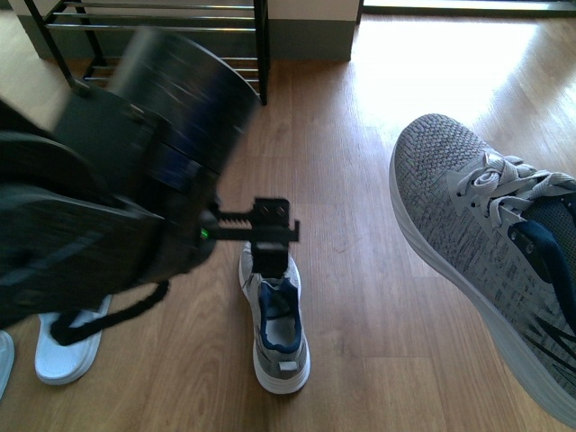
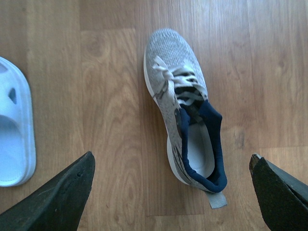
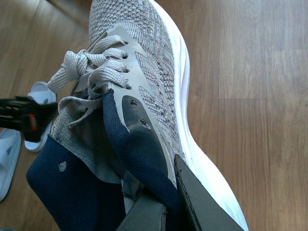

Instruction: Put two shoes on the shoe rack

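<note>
One grey sneaker (image 1: 486, 243) hangs in the air at the right of the front view, toe pointing away. My right gripper (image 3: 166, 211) is shut on this grey sneaker (image 3: 144, 91), its fingers (image 3: 197, 202) pinching the navy collar at the side. A second grey sneaker (image 1: 274, 324) lies on the wood floor in the middle. My left gripper (image 2: 171, 192) hovers open above that sneaker (image 2: 185, 115), one finger on each side of the heel, touching nothing. The shoe rack (image 1: 162, 36) stands at the far left.
A pale blue slide sandal (image 1: 67, 346) lies on the floor at the near left, and the edge of another (image 1: 4, 360) shows at the frame border. My left arm (image 1: 117, 180) fills the left of the front view. Bright sunlight falls on the floor at far right.
</note>
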Robot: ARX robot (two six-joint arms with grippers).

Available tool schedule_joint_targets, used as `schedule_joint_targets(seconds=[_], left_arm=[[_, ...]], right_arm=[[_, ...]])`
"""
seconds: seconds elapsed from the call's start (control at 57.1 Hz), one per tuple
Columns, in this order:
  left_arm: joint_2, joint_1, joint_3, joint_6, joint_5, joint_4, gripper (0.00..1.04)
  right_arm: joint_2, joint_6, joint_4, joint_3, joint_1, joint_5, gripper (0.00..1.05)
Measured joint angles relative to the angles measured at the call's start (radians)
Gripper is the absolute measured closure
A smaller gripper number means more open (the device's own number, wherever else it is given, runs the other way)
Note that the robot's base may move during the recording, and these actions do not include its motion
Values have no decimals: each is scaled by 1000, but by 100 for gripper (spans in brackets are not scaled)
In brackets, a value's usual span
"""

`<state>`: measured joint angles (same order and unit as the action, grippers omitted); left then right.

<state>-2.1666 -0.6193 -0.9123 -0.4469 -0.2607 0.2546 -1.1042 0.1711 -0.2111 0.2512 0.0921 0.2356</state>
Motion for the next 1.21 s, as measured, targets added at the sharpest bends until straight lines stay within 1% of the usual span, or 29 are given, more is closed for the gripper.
schedule_joint_targets(seconds=[0.158,0.315,0.595,0.857,1.032,1.085,1.155,1.208], left_arm=[[-165,-25,-109,-3,7,-29,9],[-301,-23,-190,3,34,-32,9],[-459,-15,-331,35,74,-68,9],[-585,-18,-473,45,66,-147,9],[-608,-22,-512,47,39,-181,9],[-616,-23,-520,48,30,-187,15],[-635,-24,-533,48,24,-190,27],[-644,-25,-537,45,21,-192,34]], right_arm=[[0,0,0,0,0,0,104],[0,0,0,0,0,0,104],[0,0,0,0,0,0,104],[0,0,0,0,0,0,104],[0,0,0,0,0,0,104],[0,0,0,0,0,0,104],[0,0,0,0,0,0,104],[0,0,0,0,0,0,104]])
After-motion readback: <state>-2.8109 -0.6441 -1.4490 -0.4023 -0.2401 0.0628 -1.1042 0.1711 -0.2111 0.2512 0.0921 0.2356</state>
